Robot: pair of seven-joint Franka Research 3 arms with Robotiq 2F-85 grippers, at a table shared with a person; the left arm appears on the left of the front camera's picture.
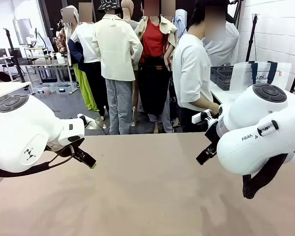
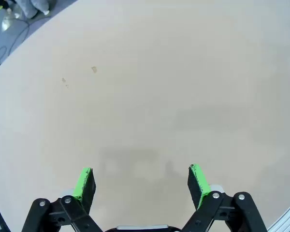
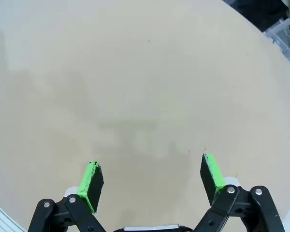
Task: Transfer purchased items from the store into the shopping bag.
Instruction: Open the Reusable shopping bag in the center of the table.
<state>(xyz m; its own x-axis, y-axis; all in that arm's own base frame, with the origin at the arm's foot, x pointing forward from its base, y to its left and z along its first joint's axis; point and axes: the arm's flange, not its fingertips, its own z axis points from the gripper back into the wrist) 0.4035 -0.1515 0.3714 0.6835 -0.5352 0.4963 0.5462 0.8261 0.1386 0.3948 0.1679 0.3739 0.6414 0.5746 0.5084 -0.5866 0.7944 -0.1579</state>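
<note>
1. Left gripper (image 2: pixel 141 178) is hanging open above bare tabletop (image 2: pixel 145 87), empty.
2. Right gripper (image 3: pixel 152 170) is hanging likewise, open and empty.
3. Shopping bag (image 1: pixel 263 77) is standing far off right, beside what may be a basket (image 1: pixel 221 77).
4. Judging it light, limp, slippery: handles (image 1: pixel 255 71) are offering the surest hold.

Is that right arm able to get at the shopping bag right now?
Probably not: the shopping bag stands on another table beyond the far edge, beside the person, while the right gripper hangs open over this table.
</note>
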